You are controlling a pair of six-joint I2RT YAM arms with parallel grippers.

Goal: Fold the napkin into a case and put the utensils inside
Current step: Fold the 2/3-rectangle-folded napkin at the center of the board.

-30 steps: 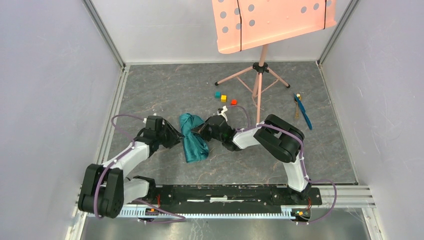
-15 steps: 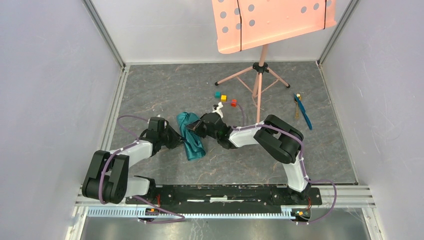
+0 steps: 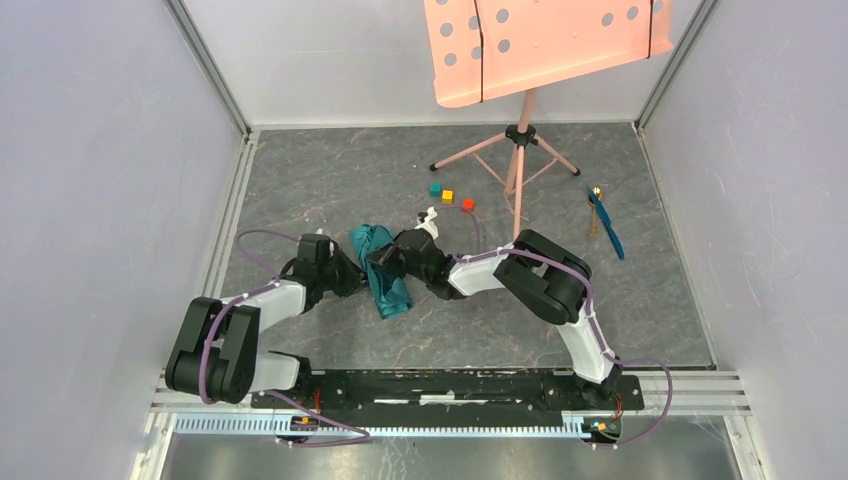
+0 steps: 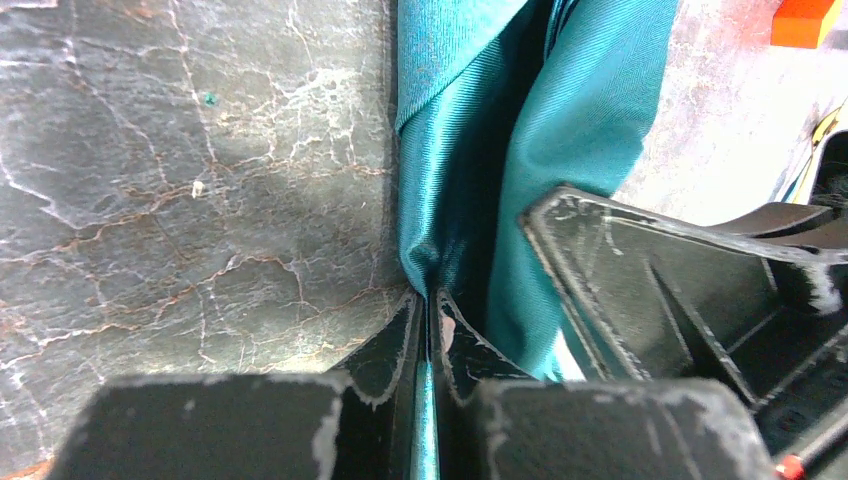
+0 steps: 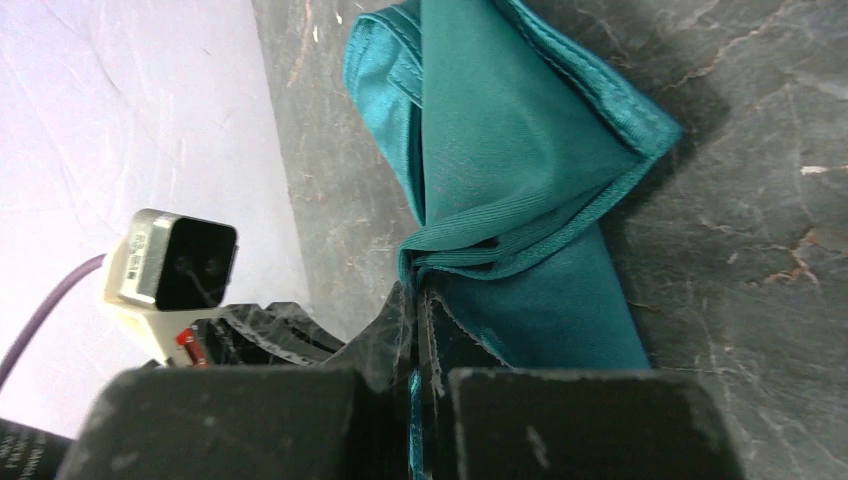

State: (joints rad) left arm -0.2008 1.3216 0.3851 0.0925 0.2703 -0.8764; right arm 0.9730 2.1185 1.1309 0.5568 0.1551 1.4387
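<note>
The teal-green napkin lies bunched into a narrow crumpled strip on the grey floor, between my two arms. My left gripper is shut on its left edge, and a thin line of cloth shows between the jaws of that gripper. From the other side my right gripper is shut on a fold of the napkin, pinched at this gripper's tips. Its black body fills the right of the left wrist view. The utensils, one blue and one golden, lie far right, apart from both grippers.
A teal cube, a yellow cube and a red cube sit just beyond the right gripper. A pink music stand with its tripod legs rises behind them. Walls close in the left, right and back.
My left gripper has shut on the napkin's left edge. My right gripper and the napkin have shifted a little to the left, and the cloth has bunched narrower.
</note>
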